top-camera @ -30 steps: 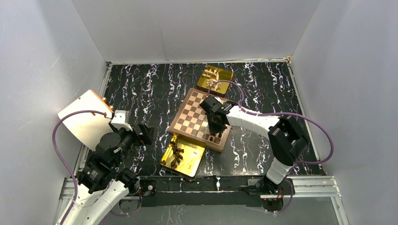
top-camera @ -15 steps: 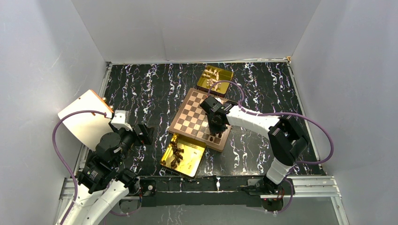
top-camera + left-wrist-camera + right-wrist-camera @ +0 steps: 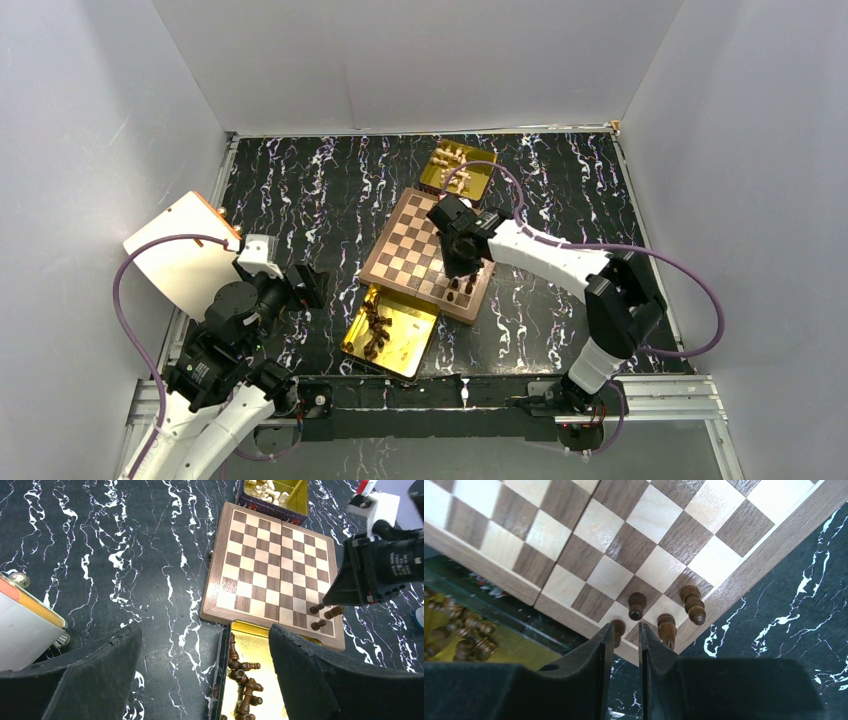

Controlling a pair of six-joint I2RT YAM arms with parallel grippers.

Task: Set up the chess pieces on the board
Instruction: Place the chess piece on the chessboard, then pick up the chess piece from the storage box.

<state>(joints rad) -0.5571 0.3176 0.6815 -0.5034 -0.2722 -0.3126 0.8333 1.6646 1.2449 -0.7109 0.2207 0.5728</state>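
The board (image 3: 415, 250) lies tilted at the table's middle, and it also shows in the left wrist view (image 3: 270, 565). Several dark chess pieces (image 3: 637, 605) stand on its near right corner squares (image 3: 461, 290). My right gripper (image 3: 626, 626) hovers over that corner (image 3: 462, 270), its jaws a narrow gap apart with nothing between them. One dark piece (image 3: 618, 628) is half hidden behind its left finger. More dark pieces (image 3: 244, 677) lie in a gold tray (image 3: 405, 345). My left gripper (image 3: 202, 645) is wide open and empty, left of that tray (image 3: 308, 285).
A second gold tray (image 3: 478, 160) with pale cream pieces stands at the board's far edge. A white, orange-edged box (image 3: 180, 250) sits at the left beside my left arm. Grey walls close in the black marbled table.
My right gripper has moved only a little over the board's near corner. The left arm has not moved.
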